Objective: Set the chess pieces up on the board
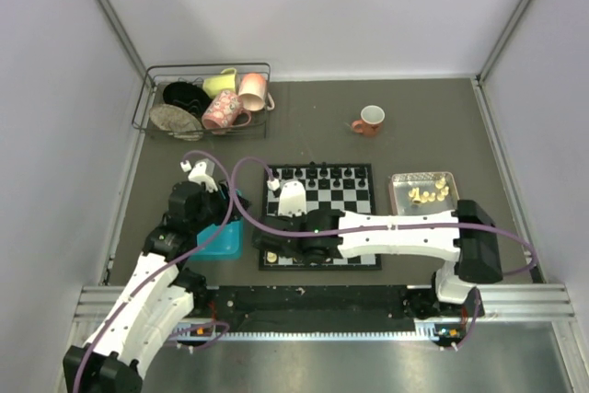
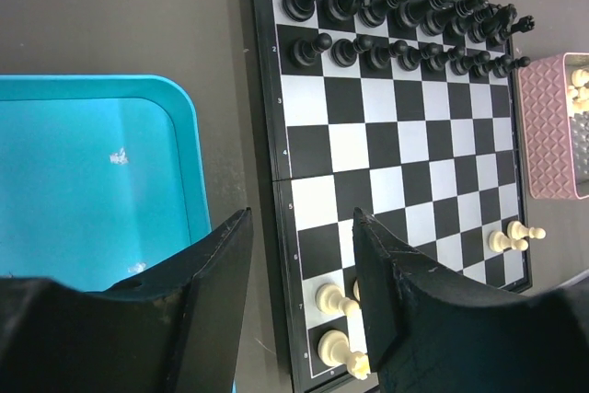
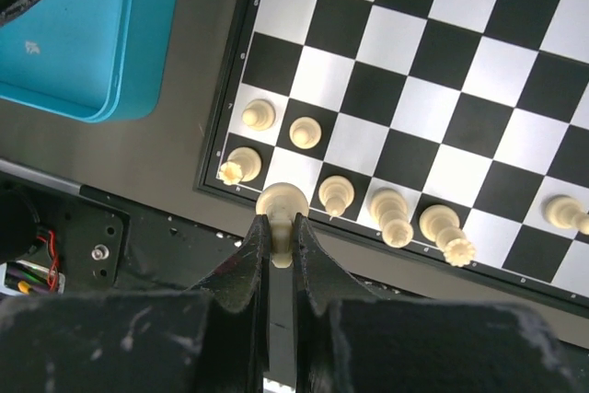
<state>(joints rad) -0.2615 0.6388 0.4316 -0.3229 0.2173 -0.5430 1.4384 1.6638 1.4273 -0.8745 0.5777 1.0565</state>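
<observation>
The chequered board (image 1: 322,218) lies at the table's middle; it also shows in the left wrist view (image 2: 386,163) and the right wrist view (image 3: 433,89). Black figures (image 2: 405,25) fill its far two rows. Several cream-white pieces (image 3: 396,218) stand along its near rows. My right gripper (image 3: 281,232) is shut on a cream-white piece (image 3: 282,204), held over the board's near left corner. My left gripper (image 2: 299,255) is open and empty, hovering left of the board, near the blue tray (image 2: 92,181).
A pink tray (image 1: 421,192) with more cream-white pieces stands right of the board. A wire rack (image 1: 204,98) of cups and bowls sits at the back left. A red mug (image 1: 369,121) stands behind the board. The table's black front rail (image 3: 138,246) lies below the board.
</observation>
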